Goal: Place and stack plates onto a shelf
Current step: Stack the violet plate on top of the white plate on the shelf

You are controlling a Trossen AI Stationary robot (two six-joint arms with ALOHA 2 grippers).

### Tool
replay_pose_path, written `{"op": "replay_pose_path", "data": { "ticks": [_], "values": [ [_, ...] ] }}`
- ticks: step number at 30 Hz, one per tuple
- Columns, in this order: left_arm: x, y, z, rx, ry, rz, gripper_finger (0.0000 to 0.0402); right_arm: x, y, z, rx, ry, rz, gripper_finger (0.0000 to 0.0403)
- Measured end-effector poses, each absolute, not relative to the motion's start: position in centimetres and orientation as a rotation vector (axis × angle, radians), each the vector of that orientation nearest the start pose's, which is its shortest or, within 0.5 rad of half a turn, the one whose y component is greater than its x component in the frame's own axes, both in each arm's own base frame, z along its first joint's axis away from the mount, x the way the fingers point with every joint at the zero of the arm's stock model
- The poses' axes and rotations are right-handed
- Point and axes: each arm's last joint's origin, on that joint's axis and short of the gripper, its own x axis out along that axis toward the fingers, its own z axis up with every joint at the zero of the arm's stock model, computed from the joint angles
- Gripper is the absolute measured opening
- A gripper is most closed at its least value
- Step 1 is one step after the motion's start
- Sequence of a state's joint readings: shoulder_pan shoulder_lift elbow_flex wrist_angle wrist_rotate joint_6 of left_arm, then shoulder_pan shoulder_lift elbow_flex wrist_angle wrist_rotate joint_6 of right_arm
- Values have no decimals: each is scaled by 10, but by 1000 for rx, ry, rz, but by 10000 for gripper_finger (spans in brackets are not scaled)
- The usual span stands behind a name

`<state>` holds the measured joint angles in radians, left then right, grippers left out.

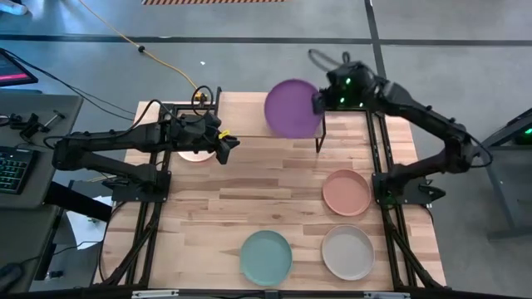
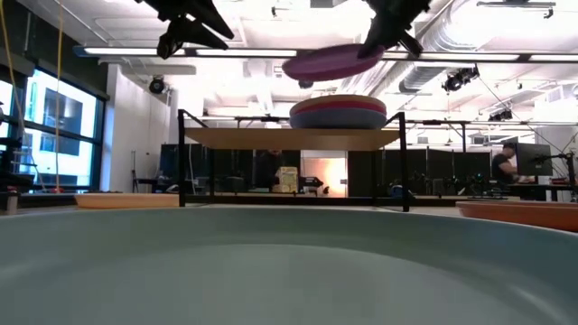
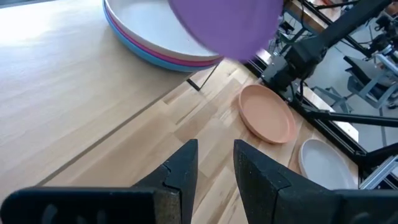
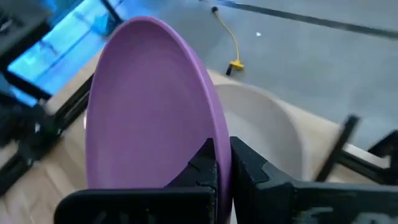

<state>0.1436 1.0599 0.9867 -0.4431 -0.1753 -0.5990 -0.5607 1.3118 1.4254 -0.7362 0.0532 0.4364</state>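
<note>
- Right gripper [image 4: 222, 163]: fingers pinched on the rim of the round matte purple plate [image 1: 293, 108], holding it in the air above the small light-wood shelf with thin black metal legs [image 2: 293, 138], at the far side of the table.
- In the low view the purple plate sits slightly tilted, clear of the stack below, not touching it.
- Stack of round plates [image 2: 337, 112] already on the shelf board: cream on top, magenta and blue rims visible under it in the left wrist view. Can't tell how many are in the stack.
- Left gripper [image 3: 216, 163]: fingers spread a little, nothing between them, hovering over the far-left part of the table just beside the shelf.
- Pale round plate [image 1: 196, 154] lies under the left arm, mostly hidden; colour hard to call.
- On the wooden plank tabletop [image 1: 249, 199], well apart from each other: round salmon plate [image 1: 347, 192] mid-right, round teal plate [image 1: 266, 257] near the front centre, round beige plate [image 1: 348, 252] front right.
- Yellow cable [image 1: 158, 58] runs across the grey floor behind the table.
- Keyboard [image 1: 12, 166] on a desk at far left.
- Person [image 2: 502, 167] seated at screens in the room behind, far right in the low view.
- No readable brands, labels or writing anywhere.
</note>
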Motion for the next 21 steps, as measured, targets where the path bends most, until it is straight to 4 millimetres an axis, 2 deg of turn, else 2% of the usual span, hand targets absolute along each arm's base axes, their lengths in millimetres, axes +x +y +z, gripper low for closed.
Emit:
{"op": "replay_pose_path", "data": {
  "ticks": [5,9,14,21],
  "values": [
    [220,37,328,-574,409,458,92,200,-182,388,685,439,-727,0],
    [220,37,328,-573,409,460,92,191,-202,381,757,436,-706,0],
    [220,37,328,-572,411,462,92,196,-218,366,806,477,-694,0],
    [219,37,326,-568,436,468,92,206,-223,357,827,500,-664,0]
  ]
}}
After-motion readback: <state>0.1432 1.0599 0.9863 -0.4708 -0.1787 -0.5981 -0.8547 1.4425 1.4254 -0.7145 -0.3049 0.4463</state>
